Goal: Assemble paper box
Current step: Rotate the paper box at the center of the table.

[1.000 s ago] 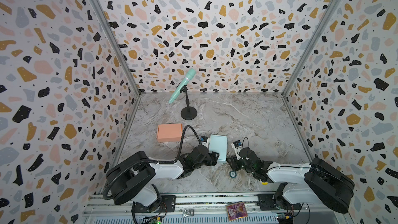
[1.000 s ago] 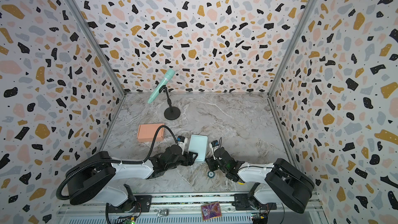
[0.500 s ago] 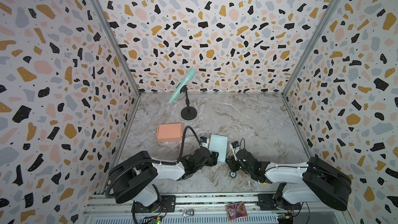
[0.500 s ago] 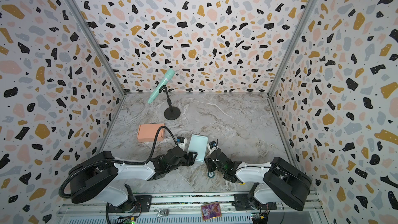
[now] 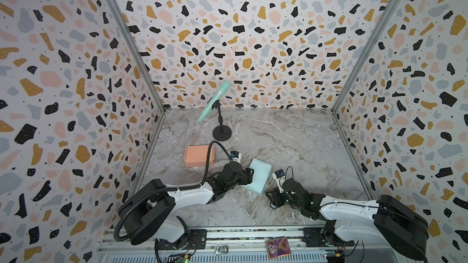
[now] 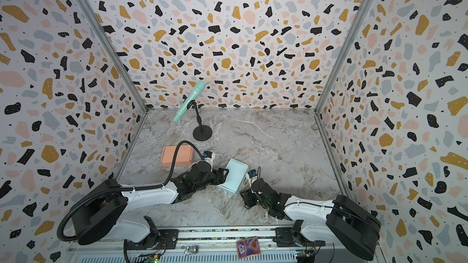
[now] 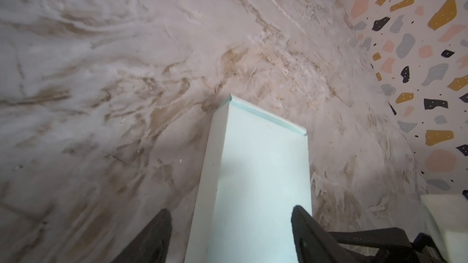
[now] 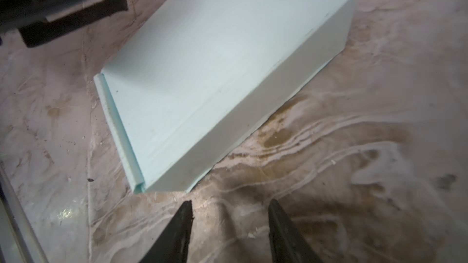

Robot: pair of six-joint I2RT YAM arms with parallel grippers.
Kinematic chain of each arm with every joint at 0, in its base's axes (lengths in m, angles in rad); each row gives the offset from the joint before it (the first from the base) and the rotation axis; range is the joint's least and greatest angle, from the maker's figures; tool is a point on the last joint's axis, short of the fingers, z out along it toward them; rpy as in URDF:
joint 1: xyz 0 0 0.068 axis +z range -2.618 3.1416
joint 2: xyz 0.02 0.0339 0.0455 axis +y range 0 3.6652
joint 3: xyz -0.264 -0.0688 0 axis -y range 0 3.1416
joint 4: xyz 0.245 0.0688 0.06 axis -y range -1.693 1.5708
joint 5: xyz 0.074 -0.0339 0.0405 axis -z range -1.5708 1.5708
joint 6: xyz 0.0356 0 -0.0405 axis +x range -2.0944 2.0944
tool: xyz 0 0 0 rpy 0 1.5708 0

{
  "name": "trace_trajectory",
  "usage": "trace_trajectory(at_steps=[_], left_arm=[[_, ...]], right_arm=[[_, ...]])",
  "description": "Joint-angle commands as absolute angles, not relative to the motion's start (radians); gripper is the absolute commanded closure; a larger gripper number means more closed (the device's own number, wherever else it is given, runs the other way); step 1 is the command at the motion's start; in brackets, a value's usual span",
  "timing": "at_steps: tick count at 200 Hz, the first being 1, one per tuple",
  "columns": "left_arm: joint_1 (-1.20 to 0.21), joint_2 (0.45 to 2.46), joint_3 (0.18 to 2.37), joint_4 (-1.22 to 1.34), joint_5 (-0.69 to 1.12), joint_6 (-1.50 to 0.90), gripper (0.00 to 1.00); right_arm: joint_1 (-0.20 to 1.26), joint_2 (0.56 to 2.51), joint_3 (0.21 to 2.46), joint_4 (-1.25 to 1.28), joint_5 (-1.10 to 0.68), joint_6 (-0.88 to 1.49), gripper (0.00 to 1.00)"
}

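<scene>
A pale blue paper box (image 5: 259, 177) (image 6: 234, 177) lies folded shut on the marble table, near the front. My left gripper (image 5: 249, 175) (image 7: 229, 211) stands open above its left long side. In the left wrist view one finger (image 7: 157, 234) is clear of the box's side, the other finger (image 7: 301, 226) is over the opposite top edge. The box (image 8: 215, 59) fills the upper middle of the right wrist view, with the left gripper's body (image 8: 63, 3) at its far corner. My right gripper (image 5: 272, 197) (image 8: 231, 201) is open just short of the box's near corner, only bare table between its fingers.
An orange box (image 5: 198, 156) sits closed behind the left arm. A mint microphone (image 5: 214, 101) on a black stand (image 5: 222, 132) is at the back. Patterned walls enclose three sides. A printed card (image 5: 277, 247) lies on the front rail.
The right gripper's jaws have opened wider. The blue box has turned slightly and shifted a little to the right with the left gripper above its left side.
</scene>
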State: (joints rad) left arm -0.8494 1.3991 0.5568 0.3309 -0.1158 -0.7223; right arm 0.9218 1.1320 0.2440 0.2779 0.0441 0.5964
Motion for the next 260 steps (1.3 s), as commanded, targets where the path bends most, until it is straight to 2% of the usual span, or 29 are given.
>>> trace_trajectory(at_steps=[1, 27, 44, 67, 109, 148, 203, 260], left_arm=[[-0.849, 1.328, 0.555, 0.245, -0.146, -0.687, 0.23], [-0.898, 1.247, 0.499, 0.203, -0.191, -0.750, 0.23], [-0.957, 1.210, 0.482, 0.170, -0.243, -0.800, 0.22], [-1.033, 1.184, 0.436, 0.224, -0.270, -0.877, 0.22], [-1.154, 1.252, 0.436, 0.319, -0.310, -0.985, 0.16], [-1.172, 1.334, 0.453, 0.402, -0.295, -1.006, 0.17], [-1.161, 1.354, 0.431, 0.451, -0.316, -1.021, 0.21], [-1.137, 1.380, 0.412, 0.513, -0.299, -1.032, 0.24]], right_arm=[[0.877, 1.063, 0.274, 0.182, 0.035, 0.535, 0.44], [0.768, 1.072, 0.370, 0.107, -0.040, 0.417, 0.38], [0.702, 1.121, 0.443, 0.085, -0.102, 0.341, 0.29], [0.642, 1.215, 0.550, 0.064, -0.161, 0.261, 0.23], [0.575, 1.396, 0.697, 0.069, -0.266, 0.177, 0.13], [0.556, 1.534, 0.779, 0.085, -0.326, 0.149, 0.09], [0.546, 1.604, 0.809, 0.099, -0.379, 0.133, 0.14], [0.542, 1.581, 0.753, 0.118, -0.415, 0.150, 0.29]])
